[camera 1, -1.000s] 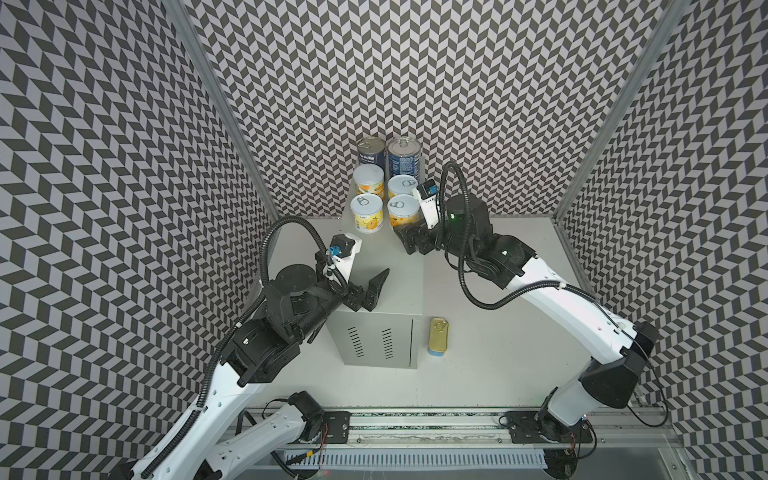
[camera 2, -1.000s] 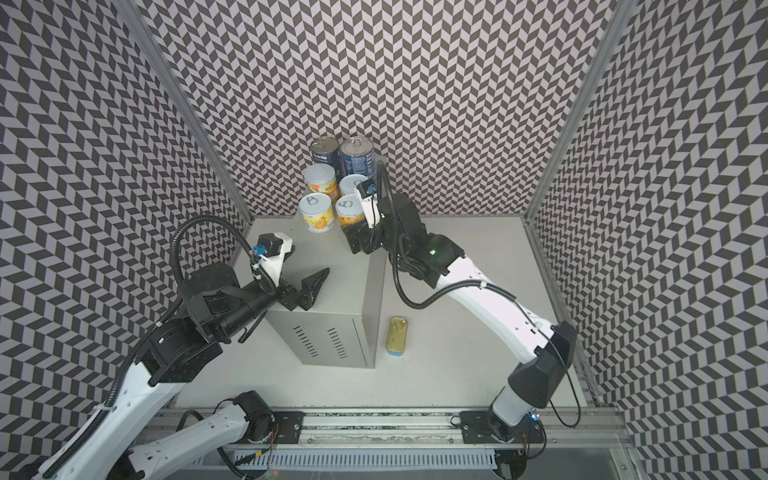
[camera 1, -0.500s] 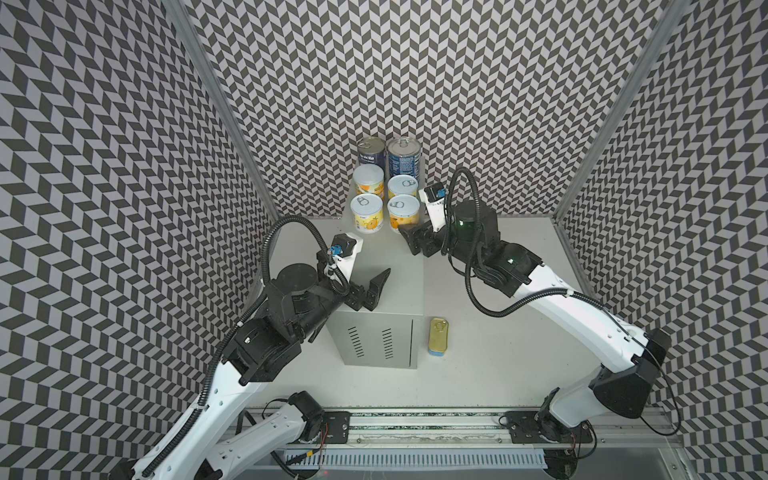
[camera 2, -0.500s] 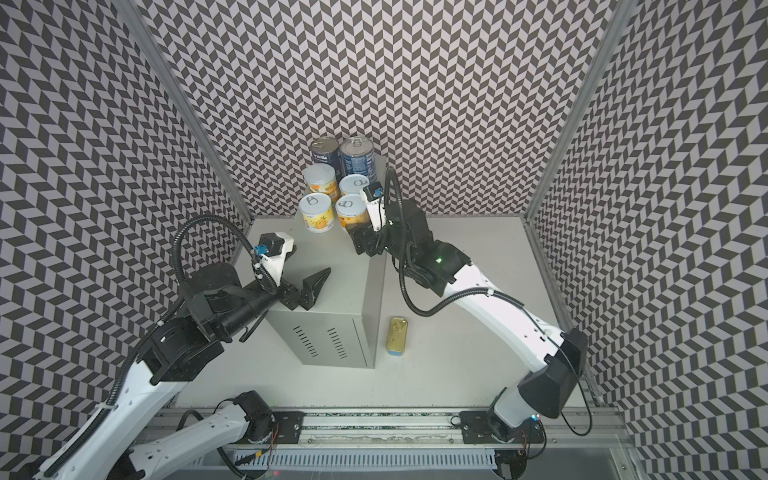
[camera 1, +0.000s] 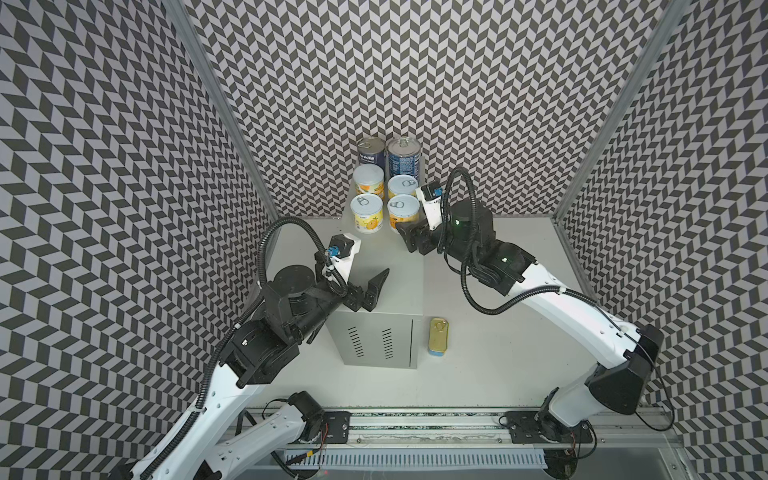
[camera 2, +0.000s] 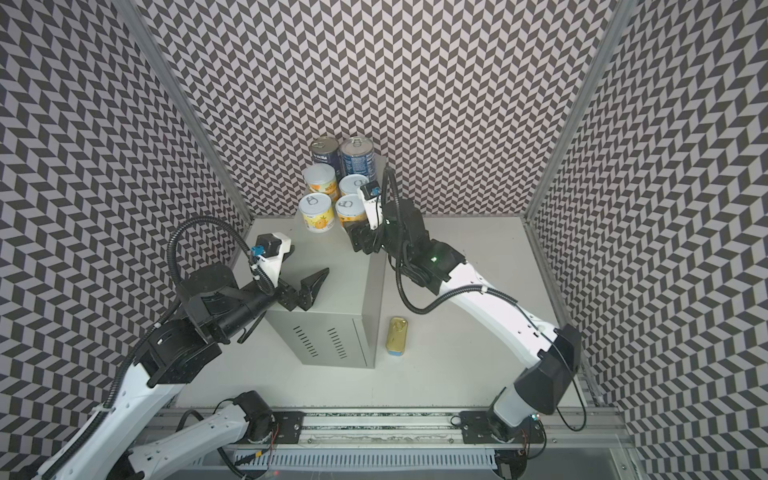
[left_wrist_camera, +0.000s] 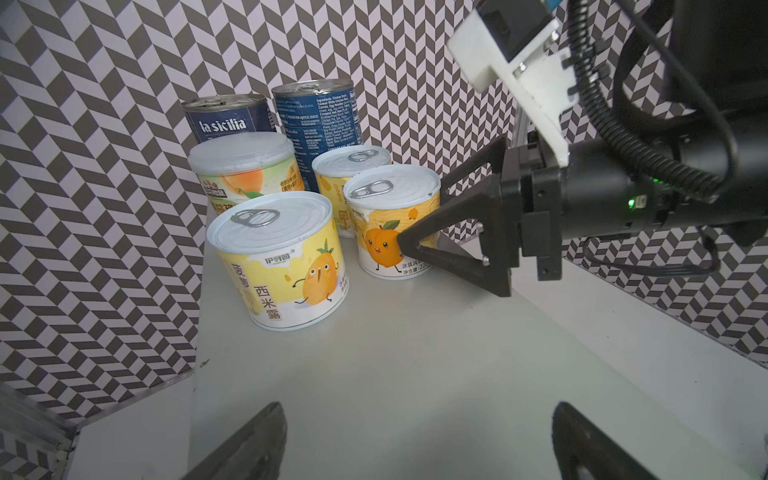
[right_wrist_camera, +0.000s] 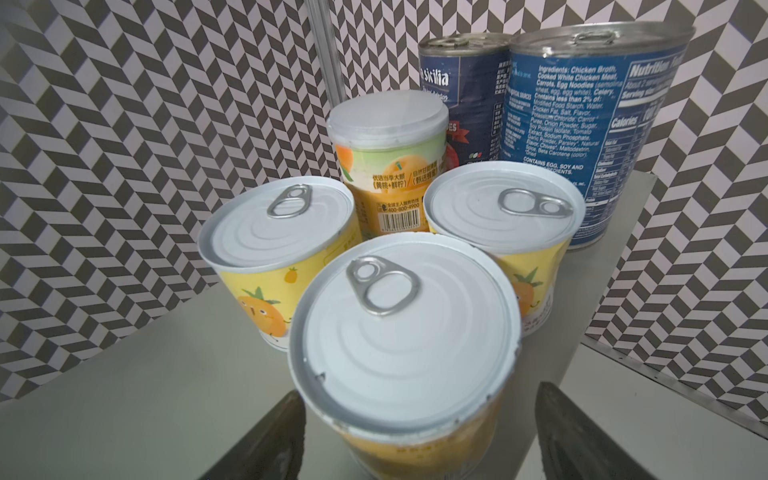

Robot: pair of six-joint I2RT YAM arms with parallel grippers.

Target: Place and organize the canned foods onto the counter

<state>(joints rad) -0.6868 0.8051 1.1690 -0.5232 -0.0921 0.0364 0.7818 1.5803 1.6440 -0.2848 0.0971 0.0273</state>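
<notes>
Six round cans (camera 1: 367, 212) stood upright, bunched at the far end of the cabinet (camera 1: 399, 286) top. The flat gold tin (camera 1: 439, 337) lay on the table (camera 1: 498, 357) just right of the cabinet (long side running front to back, pull tab at the far end). The right claw (camera 1: 413, 239) straddled the front right fruit can (camera 1: 403, 210), jaws apart, not gripping. The left claw (camera 1: 377, 289) hung wide open, empty.

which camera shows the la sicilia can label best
The left wrist view: the la sicilia can faces it, brand name whole and readable. In the right wrist view the can shows the name skewed at its edge; both top views show mainly its lid, label tiny.
</notes>
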